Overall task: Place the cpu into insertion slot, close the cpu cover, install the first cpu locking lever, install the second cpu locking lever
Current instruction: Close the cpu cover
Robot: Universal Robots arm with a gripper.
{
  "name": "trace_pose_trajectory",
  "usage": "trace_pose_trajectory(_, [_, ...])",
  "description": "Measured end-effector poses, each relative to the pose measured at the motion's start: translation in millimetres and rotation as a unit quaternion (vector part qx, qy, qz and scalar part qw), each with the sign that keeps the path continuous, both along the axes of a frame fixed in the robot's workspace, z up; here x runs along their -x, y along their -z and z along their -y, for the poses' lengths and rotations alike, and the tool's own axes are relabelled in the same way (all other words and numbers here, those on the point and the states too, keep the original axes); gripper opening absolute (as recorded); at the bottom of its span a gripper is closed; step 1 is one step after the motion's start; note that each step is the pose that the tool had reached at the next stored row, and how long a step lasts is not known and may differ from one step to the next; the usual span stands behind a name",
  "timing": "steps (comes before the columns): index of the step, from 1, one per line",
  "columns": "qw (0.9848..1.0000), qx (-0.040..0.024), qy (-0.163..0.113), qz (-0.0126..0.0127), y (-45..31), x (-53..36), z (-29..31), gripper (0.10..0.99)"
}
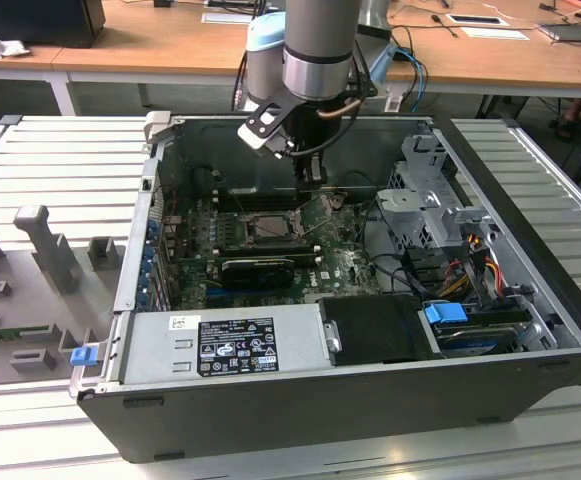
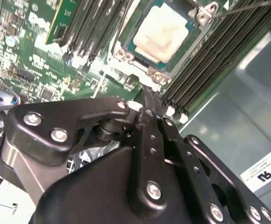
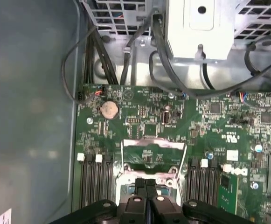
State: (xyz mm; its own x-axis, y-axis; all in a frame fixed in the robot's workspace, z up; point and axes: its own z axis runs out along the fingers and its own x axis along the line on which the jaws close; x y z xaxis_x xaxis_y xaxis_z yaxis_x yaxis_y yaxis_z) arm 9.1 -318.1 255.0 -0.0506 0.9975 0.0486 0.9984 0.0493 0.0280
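Note:
The cpu (image 2: 161,32), a pale square chip, lies in the insertion slot (image 2: 122,55) on the green motherboard; the slot (image 1: 270,225) is also seen from outside, in the middle of the open case. The cpu cover (image 3: 154,142), a silver frame with a square opening, stands swung up beyond the slot, also seen as the tilted cpu cover (image 1: 320,210). My gripper (image 3: 147,184) hangs just above the slot's edge nearest the cover, its two black fingers (image 2: 150,116) pressed together with nothing between them. From outside, the gripper (image 1: 312,178) reaches down into the case.
Black memory slots (image 3: 95,179) flank the socket on both sides. A black graphics card (image 1: 258,268) lies nearer the power supply (image 1: 220,340). A metal drive cage (image 1: 430,190) and black cables (image 3: 158,51) stand past the cover. The grey case wall (image 3: 28,116) is close by.

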Motion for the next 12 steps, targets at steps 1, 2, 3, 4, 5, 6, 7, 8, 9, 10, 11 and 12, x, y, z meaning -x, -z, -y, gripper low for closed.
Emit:
trace_pose_trajectory(1, [1.0000, 0.0001, 0.000, 0.0000, 0.4, -1.4, 0.0, 0.106])
trace_pose_trajectory(2, [1.0000, 0.0003, 0.000, -0.0001, 0.5, -2.7, 0.1, 0.106])
trace_pose_trajectory(3, [1.0000, 0.0003, 0.000, -0.0001, 0.7, -4.8, 0.1, 0.106])
trace_pose_trajectory(4, [1.0000, 0.0002, 0.000, -0.0001, 0.8, -6.0, 0.1, 0.106])
trace_pose_trajectory(5, [1.0000, 0.0002, 0.000, 0.0000, 1.0, -6.8, 0.4, 0.106])
trace_pose_trajectory(6, [1.0000, 0.0002, 0.000, 0.0000, 1.0, -7.3, 1.2, 0.106])
trace_pose_trajectory(7, [1.0000, 0.0002, 0.000, 0.0000, 1.1, -7.5, 2.7, 0.106])
trace_pose_trajectory(8, [1.0000, 0.0002, 0.000, 0.0000, 1.2, -7.7, 4.4, 0.106])
trace_pose_trajectory(9, [1.0000, 0.0002, 0.000, 0.0000, 1.3, -7.9, 5.8, 0.106])
trace_pose_trajectory(10, [1.0000, 0.0002, 0.000, 0.0000, 1.5, -8.4, 6.7, 0.106])
trace_pose_trajectory(11, [1.0000, 0.0001, 0.000, 0.0000, 1.7, -9.0, 7.0, 0.106])
trace_pose_trajectory(12, [1.0000, 0.0001, 0.000, 0.0000, 1.9, -10.4, 7.1, 0.106])
